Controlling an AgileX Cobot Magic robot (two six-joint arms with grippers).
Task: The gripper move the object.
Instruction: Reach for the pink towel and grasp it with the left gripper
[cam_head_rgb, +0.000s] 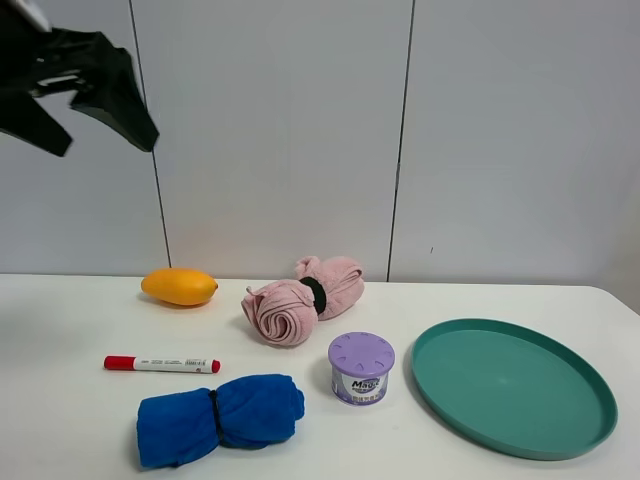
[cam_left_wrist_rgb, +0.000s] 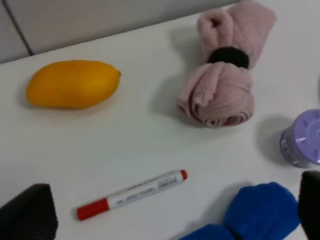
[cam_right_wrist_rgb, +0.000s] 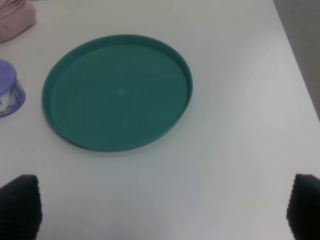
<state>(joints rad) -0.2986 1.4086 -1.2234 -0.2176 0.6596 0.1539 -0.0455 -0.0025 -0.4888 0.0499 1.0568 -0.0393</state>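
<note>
Several objects lie on the white table (cam_head_rgb: 60, 420). They are an orange mango (cam_head_rgb: 179, 286) (cam_left_wrist_rgb: 72, 83), a rolled pink towel (cam_head_rgb: 300, 298) (cam_left_wrist_rgb: 225, 85), a red-capped marker (cam_head_rgb: 162, 364) (cam_left_wrist_rgb: 132, 194), a bundled blue cloth (cam_head_rgb: 220, 415) (cam_left_wrist_rgb: 260, 212), a purple can (cam_head_rgb: 361, 368) (cam_left_wrist_rgb: 302, 137) and a green plate (cam_head_rgb: 515, 385) (cam_right_wrist_rgb: 117, 92). My left gripper (cam_head_rgb: 105, 140) (cam_left_wrist_rgb: 170, 220) is open and empty, high above the table's left side. My right gripper (cam_right_wrist_rgb: 162, 210) is open and empty above the table near the plate, out of the exterior view.
The plate holds nothing. The table's right edge (cam_right_wrist_rgb: 300, 75) runs well clear of the plate. A grey panelled wall (cam_head_rgb: 400, 130) stands behind the table.
</note>
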